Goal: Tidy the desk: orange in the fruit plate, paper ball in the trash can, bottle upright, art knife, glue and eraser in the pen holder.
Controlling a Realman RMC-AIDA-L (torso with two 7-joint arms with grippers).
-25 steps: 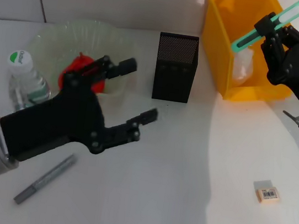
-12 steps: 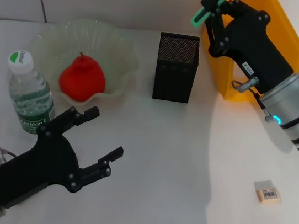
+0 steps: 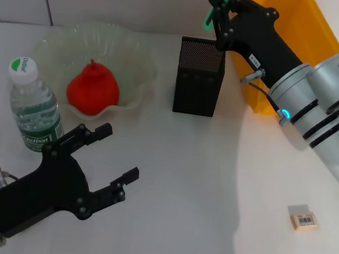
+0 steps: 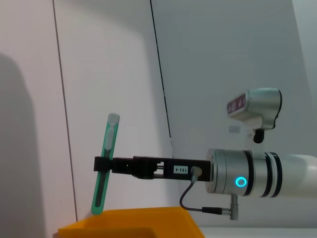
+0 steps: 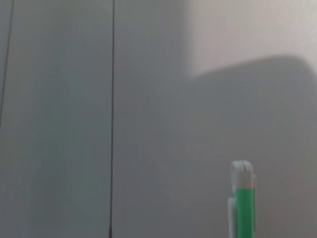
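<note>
Right end effector (image 3: 219,7): clamped shut on one green art knife (image 3: 213,10), held above the rear rim of the pen holder (image 3: 199,77). In the left wrist view the same end effector (image 4: 102,164) grips the knife (image 4: 105,168) near mid-length, blade body nearly upright, slightly tilted.
Art knife, right wrist view: only its capped upper end (image 5: 242,198) shows, against a plain wall.
Left end effector (image 3: 105,159): wide open, nothing held, hovering low over the near-left part of the table (image 3: 194,219), near the bottle (image 3: 31,107).
Pen holder: one, black mesh, square, upright at table centre-rear, between the fruit plate (image 3: 137,65) and the trash can (image 3: 296,31).
Fruit plate: one, clear with wavy rim, rear-left; one red-orange fruit (image 3: 93,88) sits inside it.
Bottle: one, clear water bottle with white cap, standing upright just beside the plate on its left.
Trash can: one, yellow bin, rear-right, largely hidden behind the right arm; contents not visible.
Eraser (image 3: 302,218): one, small pale block with a barcode label, lying flat on the table at near-right, well apart from everything else.
Glue, paper ball: not identifiable in any view.
</note>
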